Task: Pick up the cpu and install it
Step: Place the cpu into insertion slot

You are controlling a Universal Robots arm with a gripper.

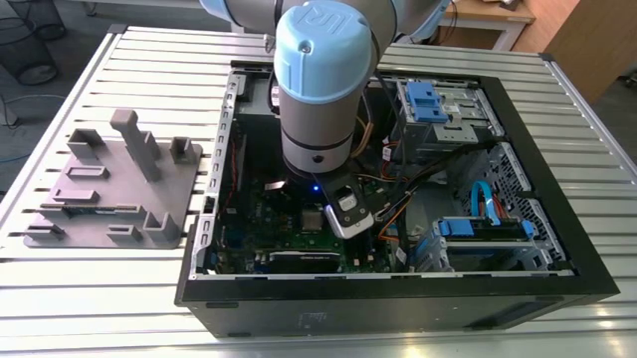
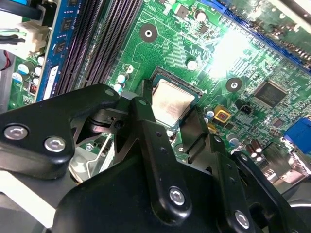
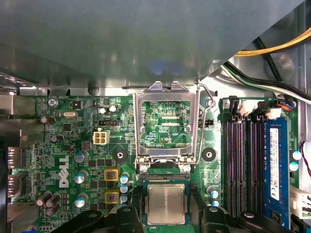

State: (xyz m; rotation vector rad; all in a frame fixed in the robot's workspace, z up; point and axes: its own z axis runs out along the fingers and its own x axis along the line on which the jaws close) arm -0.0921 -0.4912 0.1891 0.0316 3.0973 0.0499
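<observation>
Slatted aluminium table (image 1: 89,313), one open PC case (image 1: 398,309) lying flat on it. Near to far:

- One claw (image 2: 169,110), black, down on the motherboard (image 2: 243,58). It's closed onto the cpu (image 3: 166,204) across two opposite edges, no gap visible in both wrist views.
- cpu: one only. Small flat square, pale silvery metal lid with a slightly beige sheen, rounded corners, thin green rim around the lid. It lies inside the outline of the black socket (image 3: 165,178); can't tell if fully seated.
- One metal load frame (image 3: 165,121) just past the socket, hinged open, green board showing through its window. One wire lever (image 3: 208,99) along its side.
- Two yellow-framed square parts (image 3: 111,174) and one white four-hole connector (image 3: 100,138) to one side of the socket. On the other side one blue memory stick (image 3: 274,160) fitted, dark slots (image 3: 235,165) between it and the socket.
- Exterior view: one arm (image 1: 316,82), grey with a pale blue cap, reaches straight down into the case. Two blue drive brackets (image 1: 423,101) on the exterior view's right of it.
- One grey fixture plate (image 1: 110,186) with upright blocks on the table at the exterior view's left, well apart from the claw.
- Far back: wire basket (image 1: 25,48), wooden desk (image 1: 497,15).
</observation>
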